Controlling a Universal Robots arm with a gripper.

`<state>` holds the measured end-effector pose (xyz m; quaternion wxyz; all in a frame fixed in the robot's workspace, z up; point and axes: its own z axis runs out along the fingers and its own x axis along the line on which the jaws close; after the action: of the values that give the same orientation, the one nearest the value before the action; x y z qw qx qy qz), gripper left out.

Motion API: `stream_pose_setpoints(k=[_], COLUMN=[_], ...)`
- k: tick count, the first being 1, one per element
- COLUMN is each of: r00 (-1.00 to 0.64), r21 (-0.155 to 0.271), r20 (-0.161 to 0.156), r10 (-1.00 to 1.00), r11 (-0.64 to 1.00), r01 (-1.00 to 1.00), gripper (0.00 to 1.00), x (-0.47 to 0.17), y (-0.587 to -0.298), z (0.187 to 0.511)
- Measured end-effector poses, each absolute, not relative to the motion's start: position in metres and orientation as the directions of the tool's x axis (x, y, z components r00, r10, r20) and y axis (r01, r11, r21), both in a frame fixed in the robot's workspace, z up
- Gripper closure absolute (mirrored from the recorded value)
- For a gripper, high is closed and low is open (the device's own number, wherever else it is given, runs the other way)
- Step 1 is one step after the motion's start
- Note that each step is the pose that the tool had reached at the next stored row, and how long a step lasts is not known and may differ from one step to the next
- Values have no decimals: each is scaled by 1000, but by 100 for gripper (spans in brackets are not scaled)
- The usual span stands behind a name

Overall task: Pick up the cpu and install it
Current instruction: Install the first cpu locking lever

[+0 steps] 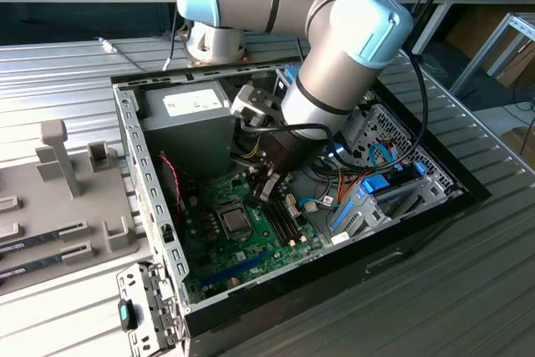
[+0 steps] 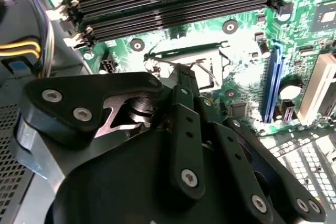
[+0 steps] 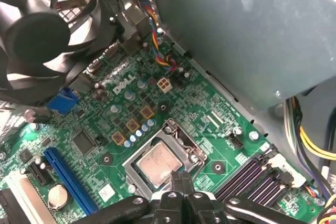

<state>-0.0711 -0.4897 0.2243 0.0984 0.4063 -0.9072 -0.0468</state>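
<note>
Pincer (image 3: pixel 181 182) clenched, empty, tips near the cpu (image 3: pixel 159 163), which sits in its socket on the green motherboard (image 3: pixel 205 114). Open computer case (image 1: pixel 150 198) rests on ribbed metal worktop (image 1: pixel 468 290).

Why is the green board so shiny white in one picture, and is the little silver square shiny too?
In the second wrist view, glare whitens the motherboard beside the gripper; in the first wrist view, the cpu looks dull and evenly lit; in the exterior view, the case interior is shadowed under the arm.
</note>
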Motion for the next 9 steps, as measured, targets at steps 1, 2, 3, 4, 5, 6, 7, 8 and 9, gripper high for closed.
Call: stream_pose_setpoints(k=[1, 2, 3, 4, 5, 6, 7, 8, 9], r00=[-650, -650, -650, -650, -650, -650, -650, -650, -649], r21=[165, 165, 165, 165, 164, 163, 162, 162, 161], r20=[140, 140, 141, 141, 142, 142, 144, 145, 146], r10=[-746, -746, -746, -746, -746, -746, -746, -746, -746], r11=[665, 665, 665, 665, 665, 665, 665, 665, 665], r01=[-728, -728, -728, -728, -728, -728, -729, -729, -729], gripper=[89, 89, 89, 89, 89, 89, 89, 89, 89], x=[-71, -71, -71, -71, -71, -71, -71, -71, -71], y=[-492, -494, -497, -498, -500, -501, -503, -504, -505], z=[224, 224, 224, 224, 224, 224, 224, 224, 223])
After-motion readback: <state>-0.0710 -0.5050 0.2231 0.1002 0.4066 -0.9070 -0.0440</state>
